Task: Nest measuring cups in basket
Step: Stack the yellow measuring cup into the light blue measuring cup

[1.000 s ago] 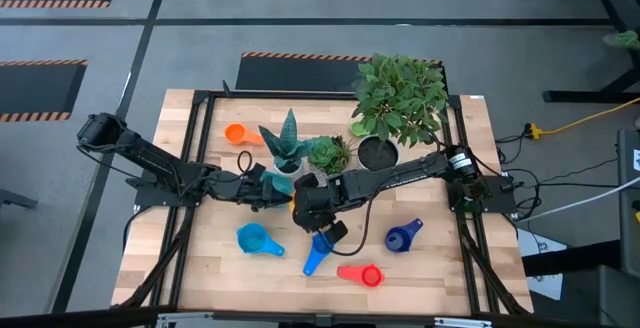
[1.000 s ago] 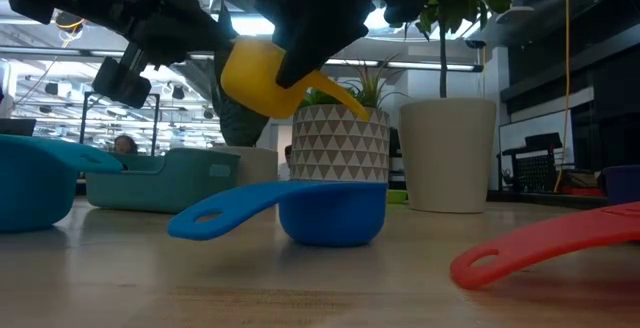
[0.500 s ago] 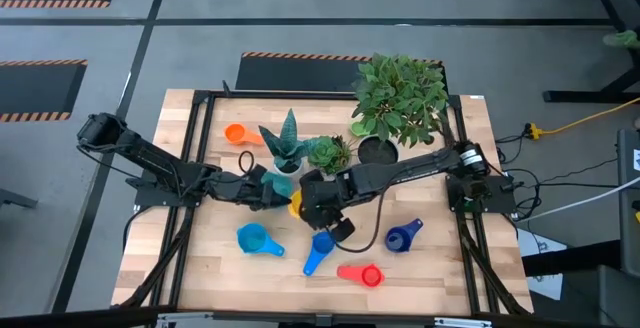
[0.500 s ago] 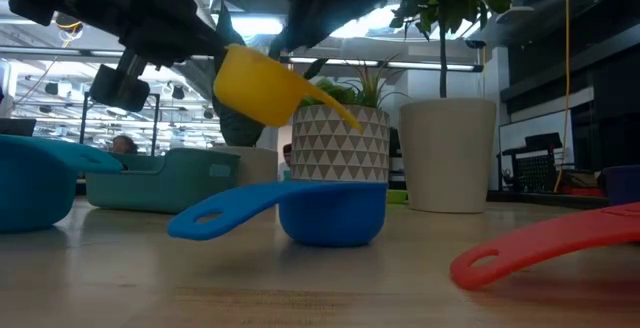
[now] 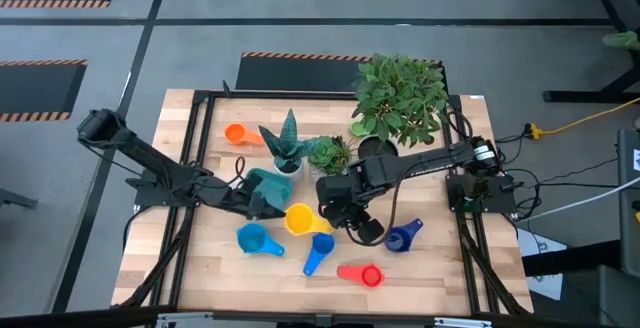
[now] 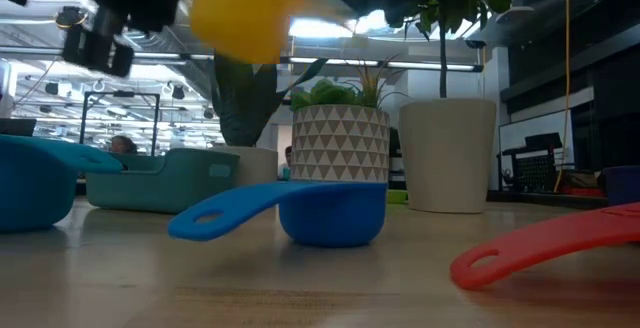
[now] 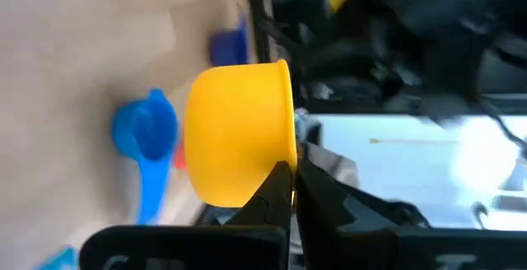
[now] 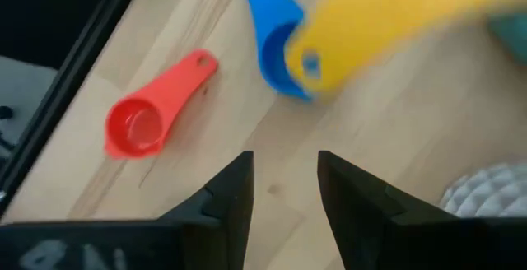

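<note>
- The round yellow plastic measuring cup has passed from the right gripper to our left gripper, which is now clamped on its rim and holds it above the wooden table.
- The right gripper has let go; its fingers are apart and it has drawn back.
- The teal-green shallow plastic basket lies just beside the cup, so we judge that placing comes next.

Left arm reaches in from the bench's left edge, its pincer clamped tight (on a yellow cup's rim). Right arm extends from the right edge; its pincer parted, mid-bench.
</note>
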Robot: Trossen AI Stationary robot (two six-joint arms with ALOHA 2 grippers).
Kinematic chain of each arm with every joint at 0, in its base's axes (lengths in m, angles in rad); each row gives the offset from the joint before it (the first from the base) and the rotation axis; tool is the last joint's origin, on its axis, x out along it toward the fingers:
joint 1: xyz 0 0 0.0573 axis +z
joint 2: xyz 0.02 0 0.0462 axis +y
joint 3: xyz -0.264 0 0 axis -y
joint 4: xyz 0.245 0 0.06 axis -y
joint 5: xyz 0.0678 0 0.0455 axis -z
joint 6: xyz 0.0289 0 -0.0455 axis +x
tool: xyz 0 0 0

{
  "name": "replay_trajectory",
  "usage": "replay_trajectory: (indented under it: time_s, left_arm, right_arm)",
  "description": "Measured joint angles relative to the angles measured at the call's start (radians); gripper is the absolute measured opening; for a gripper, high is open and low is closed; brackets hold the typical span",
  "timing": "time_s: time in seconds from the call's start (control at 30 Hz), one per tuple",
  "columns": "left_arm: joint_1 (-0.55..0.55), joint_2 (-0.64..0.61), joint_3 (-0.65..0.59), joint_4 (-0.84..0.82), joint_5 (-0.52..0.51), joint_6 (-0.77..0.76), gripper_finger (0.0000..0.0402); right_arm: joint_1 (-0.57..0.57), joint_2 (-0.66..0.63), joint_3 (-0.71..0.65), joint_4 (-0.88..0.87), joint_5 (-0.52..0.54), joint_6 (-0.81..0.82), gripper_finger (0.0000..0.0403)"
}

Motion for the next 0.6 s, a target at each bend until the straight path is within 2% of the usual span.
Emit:
replay_trajectory:
  time_s: [0.1, 0.2, 0.33, 0.6]
  left_arm:
    - [-0.054, -0.022, 0.000, -0.011, -0.036, -0.004, 0.0000]
    - [-0.113, -0.040, 0.000, -0.018, -0.062, -0.007, 0.0000]
    - [-0.189, -0.068, 0.000, -0.097, -0.094, -0.066, 0.0000]
    - [-0.296, -0.149, 0.000, -0.273, -0.107, -0.163, 0.0000]
  right_arm:
    - [0.000, -0.021, -0.006, -0.041, 0.000, 0.024, 0.0141]
    - [0.000, -0.081, -0.077, -0.022, 0.000, 0.047, 0.0141]
    - [0.000, -0.226, -0.259, 0.095, 0.012, 0.154, 0.0141]
    - [0.079, -0.529, -0.602, 0.336, 0.176, 0.439, 0.0141]
